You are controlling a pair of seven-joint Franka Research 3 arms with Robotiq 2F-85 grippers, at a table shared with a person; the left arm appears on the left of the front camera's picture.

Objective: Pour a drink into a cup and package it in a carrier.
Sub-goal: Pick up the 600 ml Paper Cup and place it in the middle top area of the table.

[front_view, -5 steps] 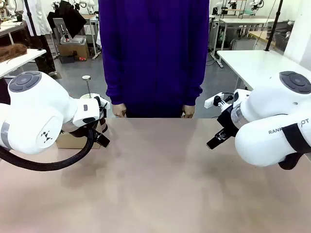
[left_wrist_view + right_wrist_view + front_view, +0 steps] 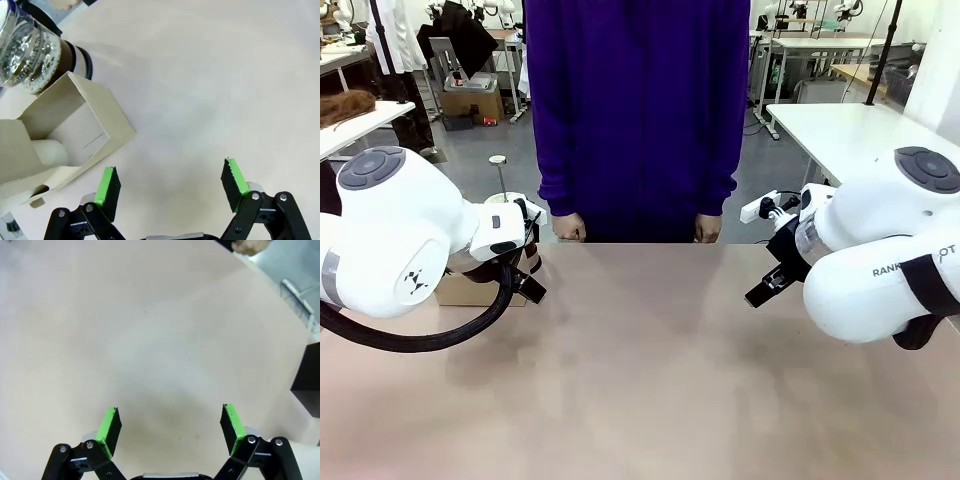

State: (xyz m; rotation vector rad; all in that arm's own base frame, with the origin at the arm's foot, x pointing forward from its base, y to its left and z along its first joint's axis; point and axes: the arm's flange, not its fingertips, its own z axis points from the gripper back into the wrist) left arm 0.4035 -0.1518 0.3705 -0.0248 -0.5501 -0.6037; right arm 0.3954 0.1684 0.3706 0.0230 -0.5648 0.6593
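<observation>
One pitcher (image 2: 20,35) of dark drink (image 2: 51,55) stands at the table's left, just beside one cardboard carrier (image 2: 95,107). A white rounded shape (image 2: 49,152), perhaps the cup, lies in a pocket. Two grippers, left (image 2: 170,167) and right (image 2: 171,410), hang spread and empty over the bare pinkish table (image 2: 650,380). One person (image 2: 635,100) stands opposite, two hands (image 2: 568,229) at its edge. White worktables (image 2: 840,130) stand behind.

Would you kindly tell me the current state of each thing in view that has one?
left gripper: open, empty.
right gripper: open, empty.
pitcher: holds the dark drink, beside the carrier.
carrier: pocket open, something white inside, perhaps the cup.
person's hands: loosely closed, holding nothing.
</observation>
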